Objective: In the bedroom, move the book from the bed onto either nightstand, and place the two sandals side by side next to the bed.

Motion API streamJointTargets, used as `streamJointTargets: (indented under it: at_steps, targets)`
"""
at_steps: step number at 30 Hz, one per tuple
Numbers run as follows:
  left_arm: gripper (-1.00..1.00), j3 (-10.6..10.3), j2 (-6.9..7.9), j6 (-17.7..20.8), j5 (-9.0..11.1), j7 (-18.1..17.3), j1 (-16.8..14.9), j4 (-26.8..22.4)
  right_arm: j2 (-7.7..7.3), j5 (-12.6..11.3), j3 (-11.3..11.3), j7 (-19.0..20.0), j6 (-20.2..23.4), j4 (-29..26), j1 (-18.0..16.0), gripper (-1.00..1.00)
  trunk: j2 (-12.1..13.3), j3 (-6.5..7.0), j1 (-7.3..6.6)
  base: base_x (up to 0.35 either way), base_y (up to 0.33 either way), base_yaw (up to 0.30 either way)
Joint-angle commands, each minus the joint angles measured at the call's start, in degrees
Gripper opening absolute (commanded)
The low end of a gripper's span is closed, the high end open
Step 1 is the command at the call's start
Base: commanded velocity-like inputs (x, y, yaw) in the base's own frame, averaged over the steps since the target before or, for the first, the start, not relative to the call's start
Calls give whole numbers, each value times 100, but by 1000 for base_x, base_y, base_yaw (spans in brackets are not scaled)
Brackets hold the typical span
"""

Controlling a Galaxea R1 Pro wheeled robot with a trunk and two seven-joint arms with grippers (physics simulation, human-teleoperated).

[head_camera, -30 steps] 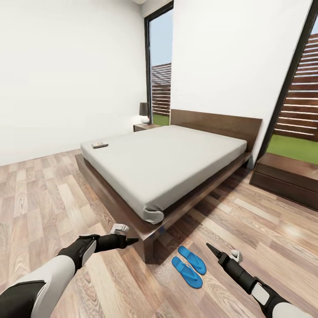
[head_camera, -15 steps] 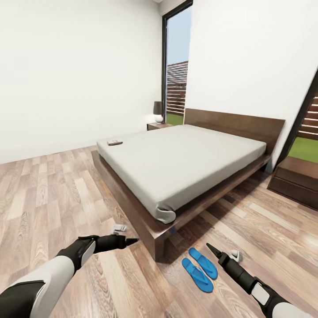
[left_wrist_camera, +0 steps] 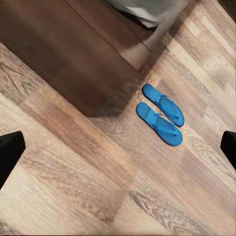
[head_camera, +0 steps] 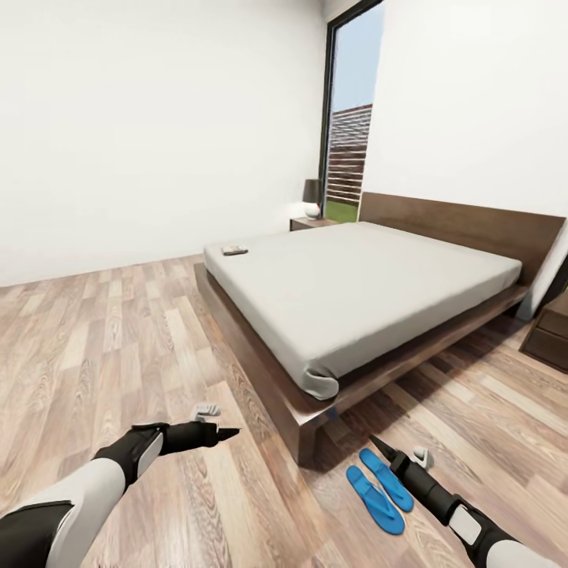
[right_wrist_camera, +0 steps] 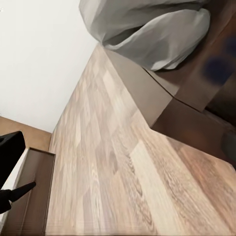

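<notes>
You're at the foot corner of the bed (head_camera: 355,292), both arms hanging low over the floor (head_camera: 118,339). Sandals (head_camera: 380,489) lie side by side on the planks just off that corner, nearly touching; right gripper (head_camera: 375,443) hangs just beside them, left gripper (head_camera: 229,432) well apart on the other side of the corner. The left wrist view looks down on the sandals (left_wrist_camera: 160,114) beside the dark frame, with black jaw tips at the two edges of the frame: left jaws spread wide, empty. Right jaws: can't tell from these views. Book (head_camera: 234,251) lies flat on the grey mattress at the bed's far edge, well away from both grippers. Nightstand (head_camera: 314,223) stands by the headboard with a lamp (head_camera: 312,197) on it, next to the tall window (head_camera: 347,118). White walls, wood planks.
</notes>
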Motion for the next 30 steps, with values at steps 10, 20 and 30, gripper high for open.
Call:
streamJointTargets:
  at_steps: [10,20,30]
  targets:
    - [100,55,44,49,-31,-26,-2,13,-1,-6,-12,16,36,0,-2,100,-2,-36,-1,0,0,241]
    - [100,56,41,42,-31,-22,-2,104,-1,-6,-12,3,36,0,-2,100,-2,-67,-1,0,0,241]
    - [100,71,46,-173,98,230,-2,368,-1,-6,-12,1,51,0,-2,100,-2,-81,-1,0,0,143]
